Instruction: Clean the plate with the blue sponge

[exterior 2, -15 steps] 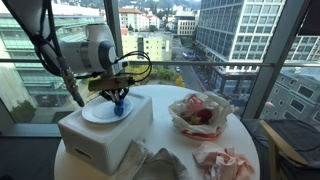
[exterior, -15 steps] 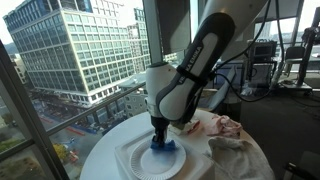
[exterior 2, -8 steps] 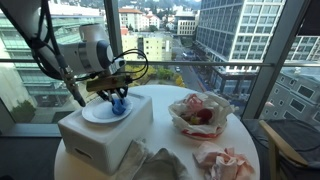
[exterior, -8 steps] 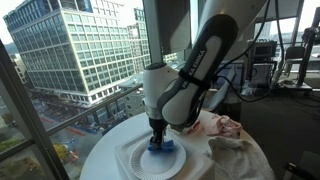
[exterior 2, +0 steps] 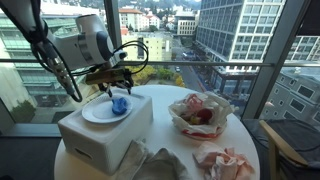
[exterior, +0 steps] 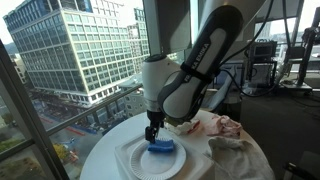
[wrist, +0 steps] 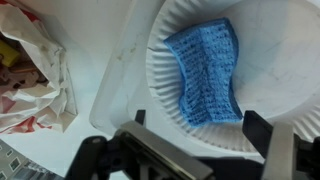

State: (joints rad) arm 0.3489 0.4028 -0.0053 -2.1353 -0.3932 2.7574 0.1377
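The blue sponge (exterior: 162,146) lies flat on the white paper plate (exterior: 135,162), which rests on a white box (exterior 2: 100,138). My gripper (exterior: 153,131) hangs a little above the sponge, open and holding nothing. In an exterior view the sponge (exterior 2: 119,104) sits at the plate's (exterior 2: 93,116) right side, below the gripper (exterior 2: 117,87). The wrist view looks straight down: the sponge (wrist: 208,72) lies free on the plate (wrist: 160,92), and the gripper (wrist: 198,121) has its two dark fingers spread wide on either side, apart from the sponge.
The box stands on a round white table (exterior 2: 245,150) by tall windows. A crumpled wrapper with red contents (exterior 2: 200,112), another wrapper (exterior 2: 225,160) and a cloth (exterior 2: 150,165) lie nearby. That wrapper (wrist: 30,70) is beside the box in the wrist view.
The gripper was shut on the sponge and pressing it on the plate. It has opened, let the sponge go and risen slightly; the sponge now lies flat.
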